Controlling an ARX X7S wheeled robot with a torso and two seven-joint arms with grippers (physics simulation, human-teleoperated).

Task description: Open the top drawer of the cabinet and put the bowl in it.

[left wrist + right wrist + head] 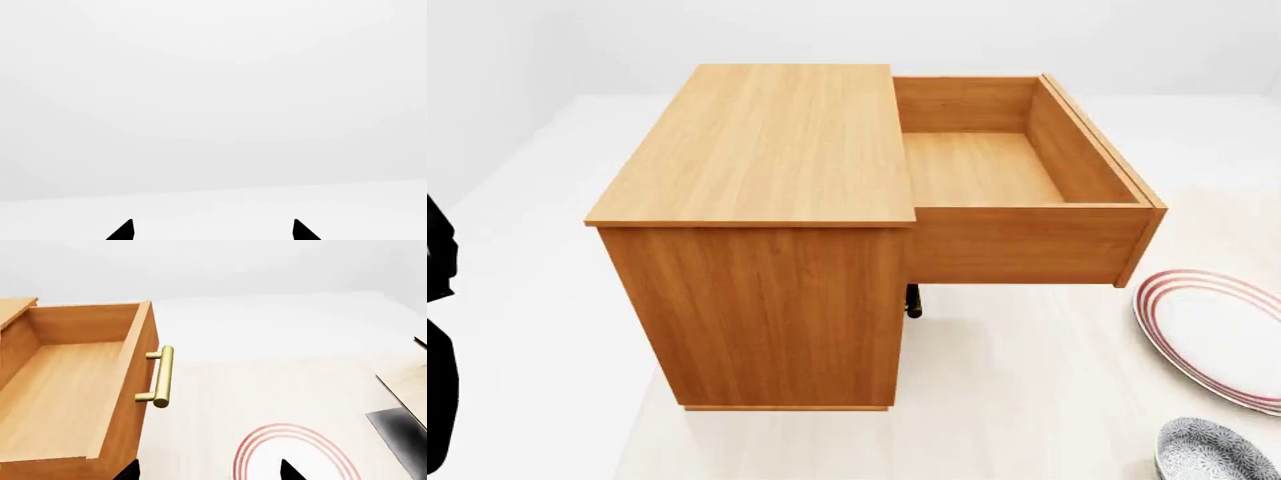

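Sideways from the cabinet point(761, 250), top drawer point(1014, 170) fully out, right pincer point(208, 472) released, left pincer point(213, 231) likewise.

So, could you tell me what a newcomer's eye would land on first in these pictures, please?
First the orange-brown cabinet in the middle of the head view, with its top drawer pulled wide open to the right and empty. Next the brass handle on the drawer's front, then the red-ringed plate and speckled bowl at lower right.

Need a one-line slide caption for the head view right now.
Top drawer pulled fully open and empty on the cabinet; bowl waits beside the plate.
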